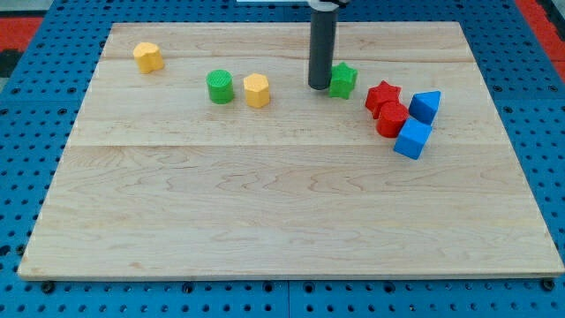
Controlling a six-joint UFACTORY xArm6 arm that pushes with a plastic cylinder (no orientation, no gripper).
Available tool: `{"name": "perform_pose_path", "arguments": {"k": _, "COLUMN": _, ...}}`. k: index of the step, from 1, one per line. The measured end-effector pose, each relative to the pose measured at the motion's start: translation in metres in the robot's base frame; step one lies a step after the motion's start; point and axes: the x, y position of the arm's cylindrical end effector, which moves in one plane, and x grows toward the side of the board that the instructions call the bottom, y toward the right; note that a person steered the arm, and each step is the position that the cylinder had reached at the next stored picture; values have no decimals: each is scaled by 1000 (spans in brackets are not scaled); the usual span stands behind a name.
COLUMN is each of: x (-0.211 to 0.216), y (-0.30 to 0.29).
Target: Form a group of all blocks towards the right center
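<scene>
My tip (320, 86) rests on the wooden board (265, 203) near the view's top centre, touching or almost touching the left side of a green star-like block (343, 80). To the right lies a cluster: a red star block (382, 95), a red round block (391, 119), a blue block (425, 106) and a blue cube (412, 140). To the left of my tip stand a yellow hexagonal block (256, 90) and a green cylinder (220, 87) side by side. A yellow block (147, 56) sits alone at the top left.
The board lies on a blue pegboard table (26, 132). The rod's dark shaft (321, 44) rises out of the view's top.
</scene>
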Motion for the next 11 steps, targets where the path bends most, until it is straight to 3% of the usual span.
{"name": "perform_pose_path", "arguments": {"k": 2, "x": -50, "y": 10}}
{"name": "perform_pose_path", "arguments": {"k": 4, "x": 16, "y": 50}}
{"name": "perform_pose_path", "arguments": {"k": 7, "x": 18, "y": -18}}
{"name": "perform_pose_path", "arguments": {"k": 9, "x": 42, "y": 24}}
{"name": "perform_pose_path", "arguments": {"k": 10, "x": 49, "y": -20}}
{"name": "perform_pose_path", "arguments": {"k": 11, "x": 54, "y": -110}}
